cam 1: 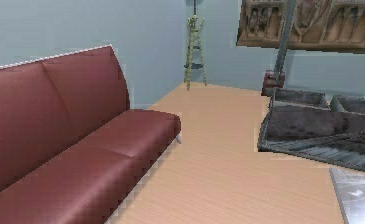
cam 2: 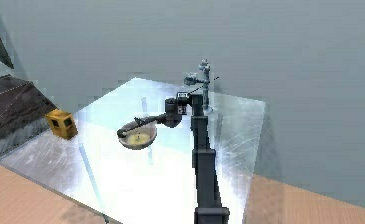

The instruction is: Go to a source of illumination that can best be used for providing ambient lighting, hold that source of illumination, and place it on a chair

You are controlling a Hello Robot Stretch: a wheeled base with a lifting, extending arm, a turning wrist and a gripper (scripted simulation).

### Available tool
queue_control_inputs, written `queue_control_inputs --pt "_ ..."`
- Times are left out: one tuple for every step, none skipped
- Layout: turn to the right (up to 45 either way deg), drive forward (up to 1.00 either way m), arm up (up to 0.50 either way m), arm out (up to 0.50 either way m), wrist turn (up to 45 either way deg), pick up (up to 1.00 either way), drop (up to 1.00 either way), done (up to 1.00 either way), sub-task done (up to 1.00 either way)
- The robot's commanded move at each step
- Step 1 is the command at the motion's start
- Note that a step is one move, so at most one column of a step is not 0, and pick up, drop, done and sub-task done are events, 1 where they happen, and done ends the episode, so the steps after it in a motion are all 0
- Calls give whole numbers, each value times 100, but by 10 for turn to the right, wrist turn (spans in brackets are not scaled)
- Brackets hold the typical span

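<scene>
- In the forward view's left, a dark red sofa (cam 1: 60,130) with smooth, leather-like padded panels stood on a pale wood-plank floor (cam 1: 210,150).
- In the upper middle, a thin greenish metal ladder-shaped stand (cam 1: 195,50) stood in the far corner against a pale blue wall.
- In the upper right hung a dark, carved-looking framed panel (cam 1: 305,25). Below it a grey upright pole (cam 1: 281,50) rose from a dark red base; whether this was a lamp could not be told.
- At the right edge sat dark grey, rough-textured open boxes (cam 1: 320,120).
- In the arm side view's left, a small yellow box (cam 2: 60,122) rested on a shiny see-through glass table (cam 2: 140,180). The dark marking on its face was too small to read.
- Left of centre, a round, shallow tan dish-like thing (cam 2: 138,138) lay on the glass. Its shape was too small to confirm as the light source.
- The gripper (cam 2: 140,127), dark with two thin fingers, reached to that dish. With the dish lying on the tabletop there, I could not tell whether the gripper had hold of anything or how its fingers were set.
- Right of centre, the dark square-section arm (cam 2: 202,170) ran up from the bottom edge to two small white marked squares (cam 2: 201,73).
</scene>
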Motion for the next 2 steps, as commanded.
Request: queue_control_inputs --pt "0 0 -10 0 0 0 0 0 0" --pt "0 0 10 0 0 0 0 0 0"
